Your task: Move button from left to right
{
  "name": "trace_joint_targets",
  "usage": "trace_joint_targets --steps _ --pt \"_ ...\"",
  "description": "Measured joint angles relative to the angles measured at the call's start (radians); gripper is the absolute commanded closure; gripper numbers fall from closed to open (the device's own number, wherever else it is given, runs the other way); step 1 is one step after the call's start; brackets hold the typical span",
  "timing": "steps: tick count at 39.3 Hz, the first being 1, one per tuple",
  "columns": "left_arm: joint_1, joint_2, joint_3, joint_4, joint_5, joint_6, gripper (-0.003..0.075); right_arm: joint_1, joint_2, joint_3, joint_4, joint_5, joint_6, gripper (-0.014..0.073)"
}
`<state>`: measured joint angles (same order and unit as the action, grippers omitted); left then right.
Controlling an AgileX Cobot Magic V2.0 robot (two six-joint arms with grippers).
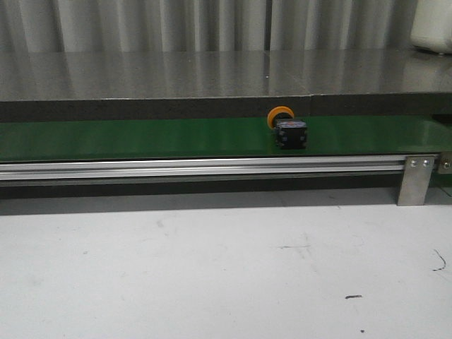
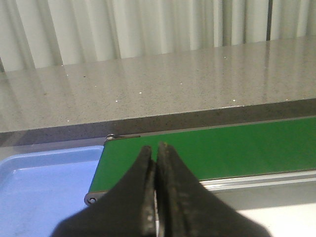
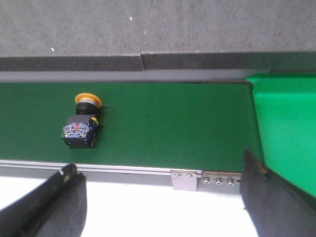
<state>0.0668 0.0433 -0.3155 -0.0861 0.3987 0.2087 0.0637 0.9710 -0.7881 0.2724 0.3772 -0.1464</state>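
No text, brand, number or sign can be read in any view. The button (image 3: 81,123) lying on the green belt (image 3: 163,123) shows small coloured marks on the end of its black body, perhaps a terminal label, but they are too small and blurred to read.

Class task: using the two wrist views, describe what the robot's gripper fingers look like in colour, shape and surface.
The left gripper has black fingers that taper to narrow tips, with a rough matte surface. The right gripper has fingers of the same black, wedge-like look, slightly worn pale at the tips. No cables, labels or markings are visible.
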Motion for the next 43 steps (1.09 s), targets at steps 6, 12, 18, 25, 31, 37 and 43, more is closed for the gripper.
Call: trace_joint_targets --steps 6,12,18,25,31,37,43 --pt "0.000 0.000 0.000 0.000 0.000 0.000 0.0741 0.000 0.157 -0.103 0.000 0.036 0.000 -0.0052" --pt "0.000 0.000 0.000 0.000 0.000 0.000 0.0741 0.000 0.314 -0.206 0.000 0.088 0.000 -0.0052" --pt "0.000 0.000 0.000 0.000 0.000 0.000 0.0741 0.000 0.449 -0.302 0.000 0.124 0.000 -0.0052" --pt "0.000 0.000 0.000 0.000 0.000 0.000 0.0741 0.000 0.563 -0.390 0.002 0.148 0.002 -0.0052" --pt "0.000 0.000 0.000 0.000 0.000 0.000 0.0741 0.000 0.630 -0.441 0.027 0.169 0.002 -0.0052" --pt "0.000 0.000 0.000 0.000 0.000 0.000 0.0741 0.000 0.682 -0.466 0.041 0.177 0.002 -0.0052" --pt "0.000 0.000 0.000 0.000 -0.001 0.000 0.0741 0.002 0.727 -0.483 0.043 0.177 0.002 -0.0052"
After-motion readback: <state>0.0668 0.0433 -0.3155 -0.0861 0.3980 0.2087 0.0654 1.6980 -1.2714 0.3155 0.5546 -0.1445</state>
